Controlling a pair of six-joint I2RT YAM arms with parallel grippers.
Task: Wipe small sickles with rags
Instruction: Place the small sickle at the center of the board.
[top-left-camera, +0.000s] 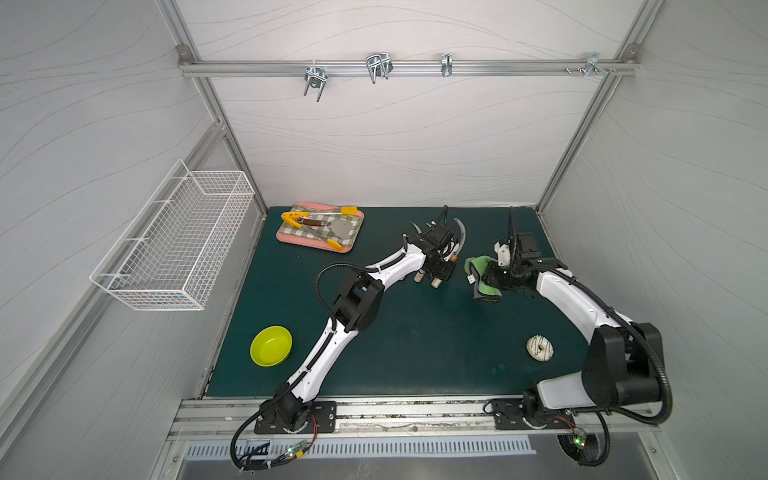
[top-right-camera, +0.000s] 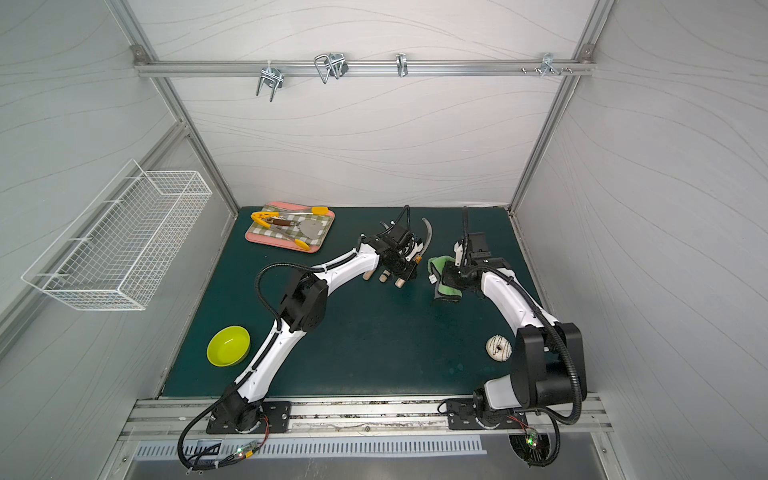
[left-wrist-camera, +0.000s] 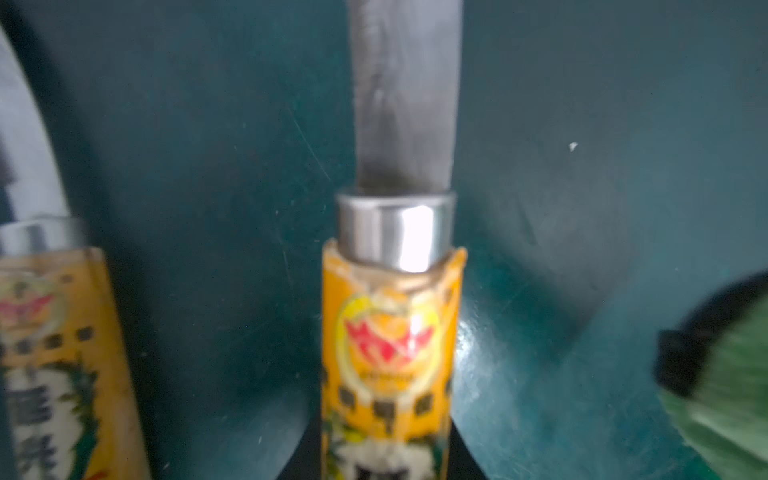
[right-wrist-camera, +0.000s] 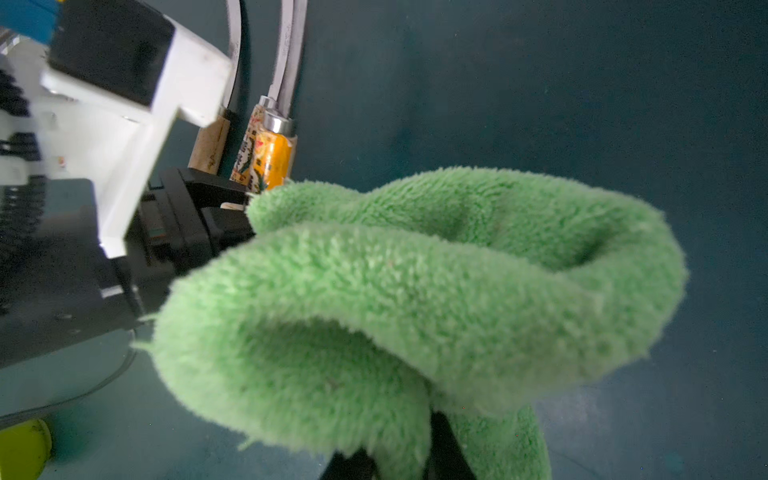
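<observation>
1. Dark green bench (top-left-camera: 415, 353) inside a grey-walled booth carries the three small sickles (top-right-camera: 384, 274). They lie close together near the back middle, wooden handle ends toward the robot, blades curving to the back wall.
2. The held sickle (left-wrist-camera: 392, 340) has its orange-labelled handle pinched by the left hand (left-wrist-camera: 380, 465), jaws pressed on both sides of it. Its grey blade (left-wrist-camera: 405, 104) seems raised a little over the bench, but the blur does not let me be sure.
3. The rag (top-left-camera: 482, 270) is just beside this sickle, on its right, and apart from the blade. It hangs bunched from the right hand (top-left-camera: 494, 277), which is closed on a fold of it.
4. Progress, as I judge it: both pick-ups are done, tool in one hand and cloth in the other. No cloth touches metal now, so the wiping of this blade is left to do, and also the two sickles beside it. Whether any blade is already clean, I cannot tell.
5. Farther out, a pink tray (top-left-camera: 286, 240) of kitchen tools, a yellow-green bowl (top-left-camera: 271, 345) and a doughnut (top-left-camera: 540, 348) are well apart and play no part.
</observation>
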